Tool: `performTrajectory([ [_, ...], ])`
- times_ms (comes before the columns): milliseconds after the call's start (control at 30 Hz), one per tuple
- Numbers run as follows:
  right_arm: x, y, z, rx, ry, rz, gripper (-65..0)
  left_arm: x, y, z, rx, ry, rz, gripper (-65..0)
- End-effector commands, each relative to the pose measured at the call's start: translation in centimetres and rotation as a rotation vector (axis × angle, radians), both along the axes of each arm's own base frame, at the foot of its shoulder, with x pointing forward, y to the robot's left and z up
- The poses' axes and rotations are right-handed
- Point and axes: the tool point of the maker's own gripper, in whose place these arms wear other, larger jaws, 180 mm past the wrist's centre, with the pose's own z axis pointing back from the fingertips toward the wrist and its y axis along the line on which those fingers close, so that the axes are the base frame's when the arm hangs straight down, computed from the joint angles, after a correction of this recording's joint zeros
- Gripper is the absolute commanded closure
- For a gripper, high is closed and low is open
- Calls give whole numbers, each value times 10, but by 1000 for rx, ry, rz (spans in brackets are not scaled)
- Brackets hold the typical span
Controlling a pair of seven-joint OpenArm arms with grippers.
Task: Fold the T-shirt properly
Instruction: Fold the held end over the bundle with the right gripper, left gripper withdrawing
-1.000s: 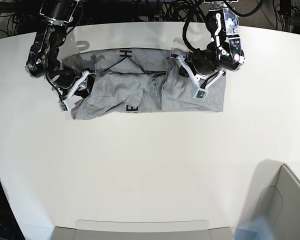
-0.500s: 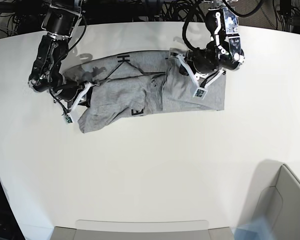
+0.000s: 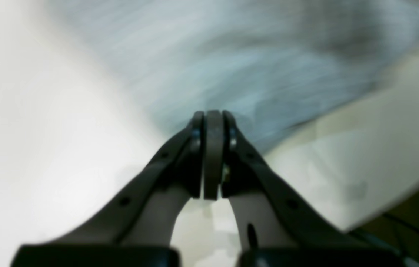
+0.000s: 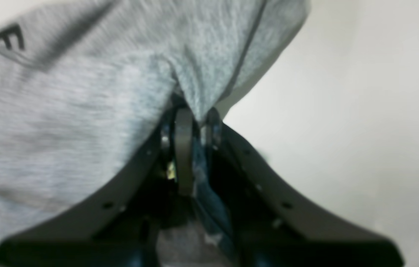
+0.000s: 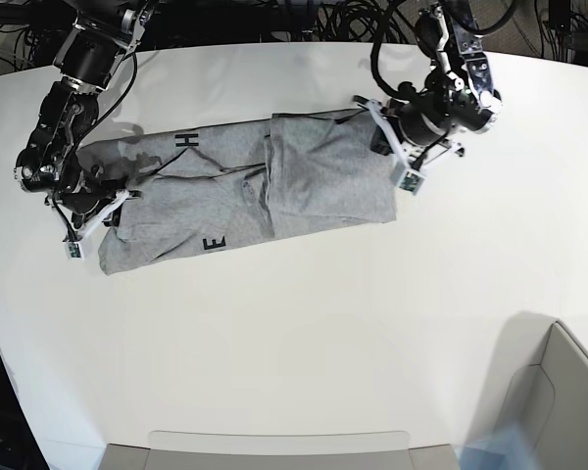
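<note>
At the table's (image 5: 294, 362) far side, the right gripper (image 4: 202, 126) pinches one end of the grey T-shirt (image 5: 314, 166); the left gripper's (image 3: 213, 115) fingers, pressed together, are near its other end. Pulling gently and low should limit creasing.

The base view looks down steeply from above the desk (image 5: 274, 352), taking in both arms, which reach in from eleven and one o'clock. Each wrist view looks close along its tool toward twelve o'clock; all three share the shirt (image 5: 323, 176) and desk.
</note>
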Motion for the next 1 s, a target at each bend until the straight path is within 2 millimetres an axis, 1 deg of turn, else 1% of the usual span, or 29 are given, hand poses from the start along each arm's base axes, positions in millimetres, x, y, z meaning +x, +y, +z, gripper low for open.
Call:
performTrajectory([
  [0, 18, 1, 33, -24, -107, 10, 0, -2, 11, 2, 6, -8, 32, -9],
  [67, 16, 22, 41, -43, -130, 47, 0, -7, 35, 0, 33, 2, 100, -10],
  [133, 16, 43, 49, -55, -150, 76, 0, -9, 57, 1, 76, 3, 124, -10],
  [200, 12, 69, 51, -68, -153, 113, 0, -12, 71, 1, 111, 12, 127, -10],
  [300, 3, 112, 51, -59, -149, 168, 0, -20, 85, -2, 151, 34, 117, -10],
  [400, -8, 150, 54, -33, -153, 217, 0, -24, 88, -7, 156, 52, 115, -10],
  [500, -17, 177, 61, -5, -163, 243, 0, -27, 88, -9, 154, 63, 117, -10],
  [667, -30, 217, 72, 19, -183, 298, 0, -29, 87, -13, 147, 76, 119, -10],
  [767, -36, 238, 77, -36, -215, 351, 0, -32, 87, -19, 138, 97, 121, -10],
  [900, -47, 263, 77, -135, -258, 430, 0, -39, 86, -31, 120, 136, 126, -10],
  [967, -50, 277, 82, -146, -283, 451, 0, -42, 86, -37, 114, 154, 128, -10],
])
